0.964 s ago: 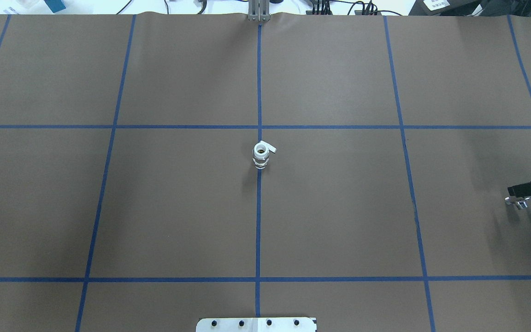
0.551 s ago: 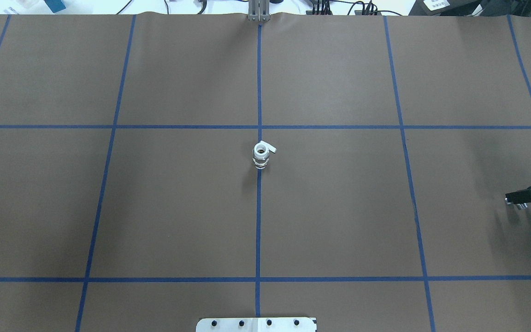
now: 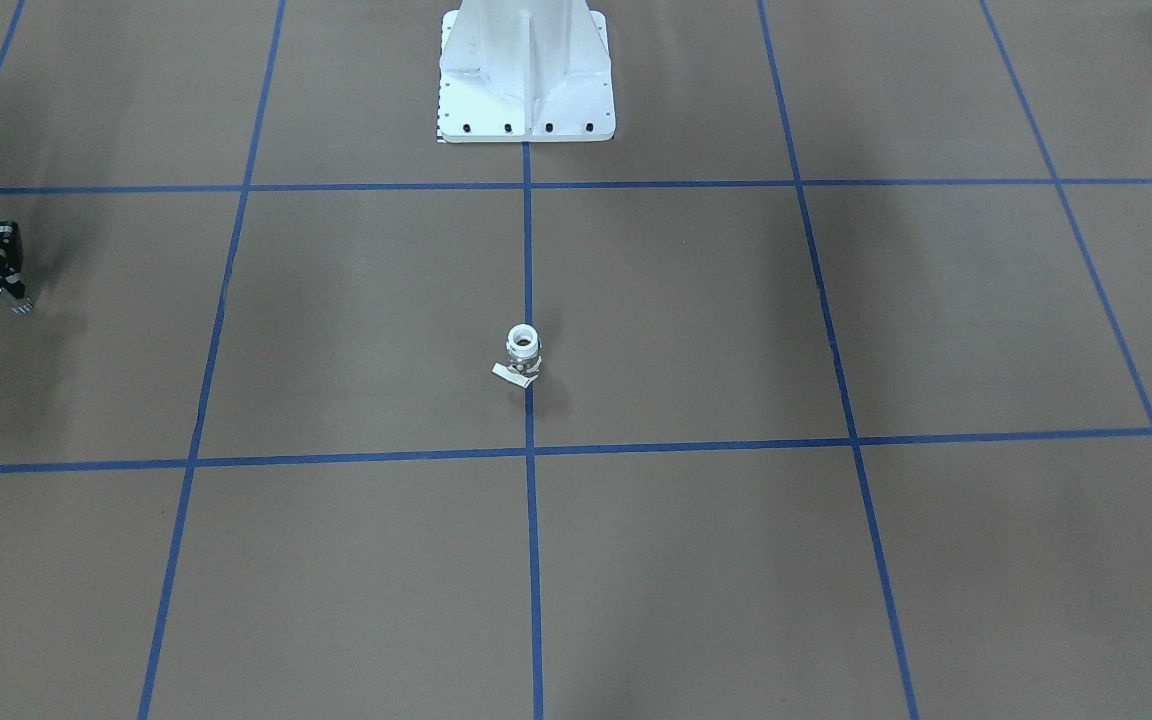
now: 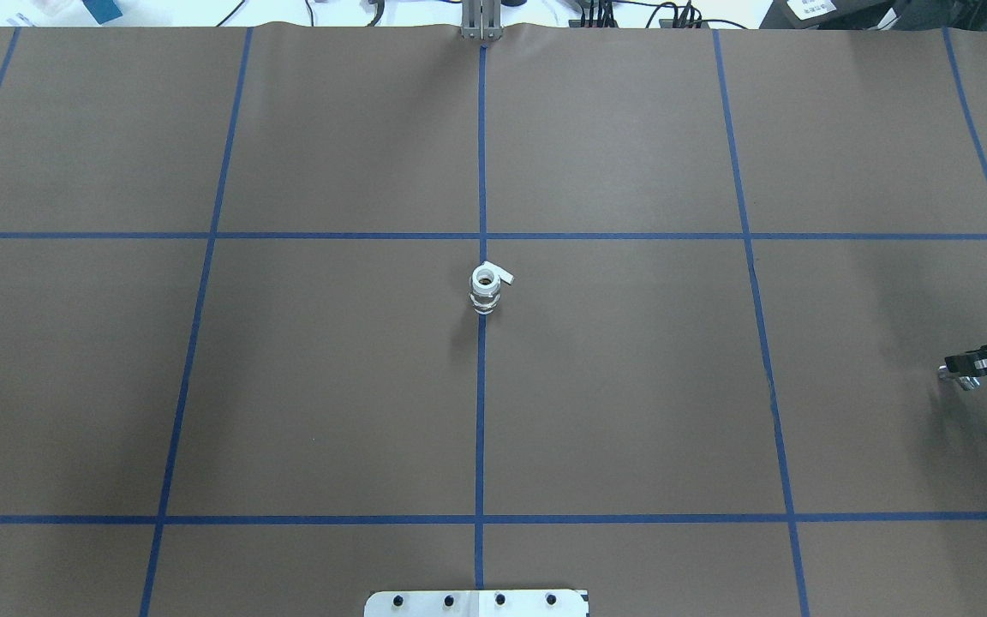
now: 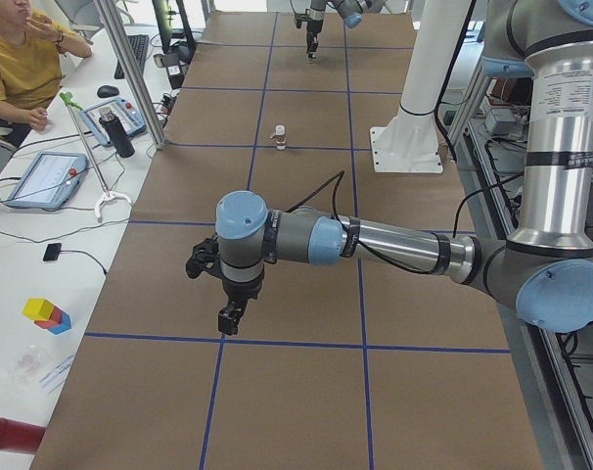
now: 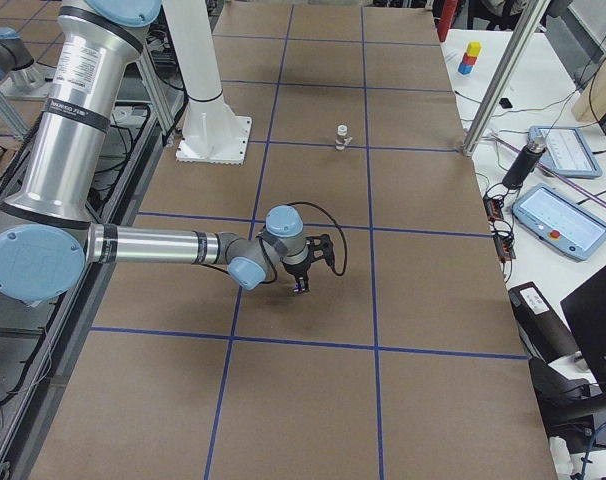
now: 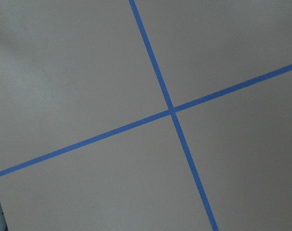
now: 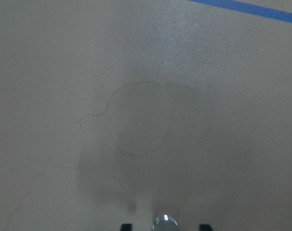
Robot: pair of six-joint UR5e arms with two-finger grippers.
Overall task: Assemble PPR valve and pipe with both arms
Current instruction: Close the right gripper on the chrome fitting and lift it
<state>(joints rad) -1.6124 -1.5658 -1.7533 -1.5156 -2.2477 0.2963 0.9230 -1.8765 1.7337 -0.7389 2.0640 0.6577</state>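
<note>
The PPR valve (image 4: 485,290) stands upright at the table's middle, white ring end up and lever tab at its base; it also shows in the front view (image 3: 523,355). The pipe (image 4: 960,377), a small shiny silver stub, stands near the table's right edge. My right gripper (image 4: 969,367) is low over it, partly open and closing. In the right wrist view the pipe (image 8: 165,223) sits between the two fingertips (image 8: 126,226) with gaps on both sides. My left gripper (image 5: 228,318) hangs above bare table far from both parts; I cannot tell whether it is open or shut.
The white pedestal base (image 3: 526,70) stands at the robot's side of the table. Blue tape lines (image 4: 481,386) divide the brown table cover. An operators' bench with tablets (image 5: 47,176) and a seated person (image 5: 22,59) runs along the far side.
My right gripper has shifted slightly toward the pipe and settled lower over it. The valve and the pipe have not moved.
</note>
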